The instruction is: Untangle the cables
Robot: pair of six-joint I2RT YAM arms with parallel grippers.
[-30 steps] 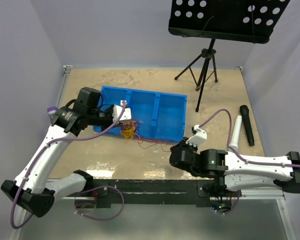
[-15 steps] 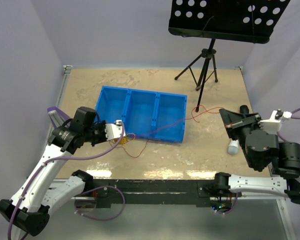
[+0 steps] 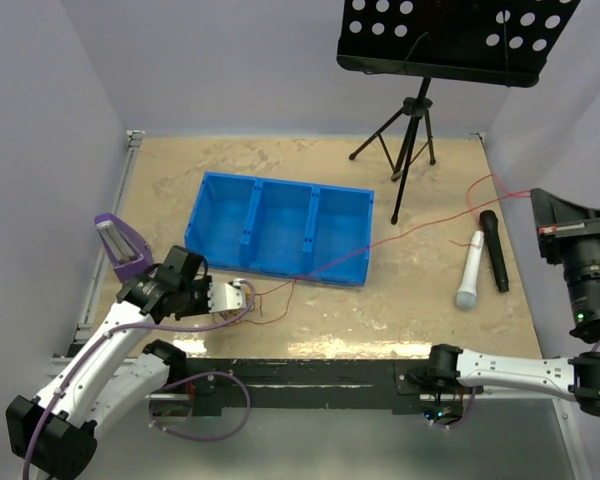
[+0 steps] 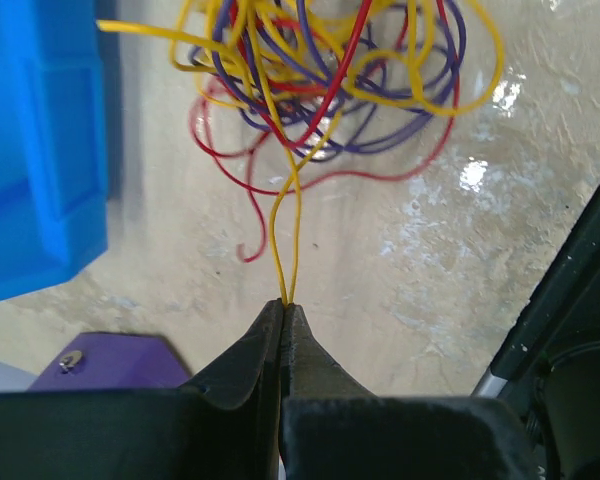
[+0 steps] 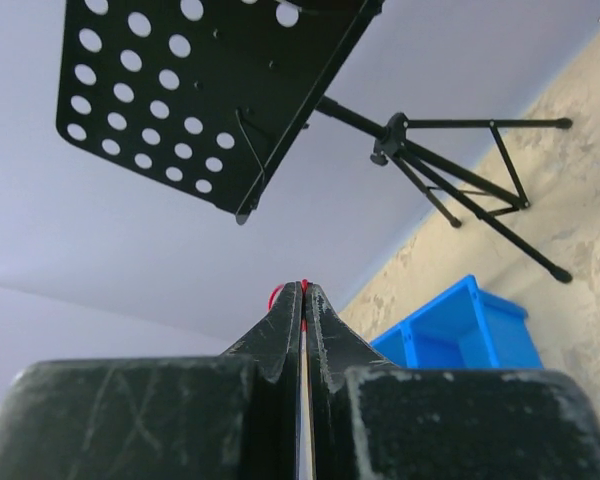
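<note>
Pale lilac walls [image 3: 230, 70] closing in left, far and right. Between them a desk [image 3: 280, 165] topped in mottled tan, glossy with pale glare along the near edge. At far right a black perforated music stand [image 3: 450, 40] on a tripod [image 3: 405, 140], feet on the desk. Soft, even light; faint shadows only.

Cables [image 4: 330, 90] bunch at the top centre of my left wrist view: curly yellow, purple and red loops, knotted. One yellow strand [image 4: 288, 230] runs straight down the frame. Overhead, a red wire [image 3: 400, 237] stretches taut from lower left to upper right.
</note>
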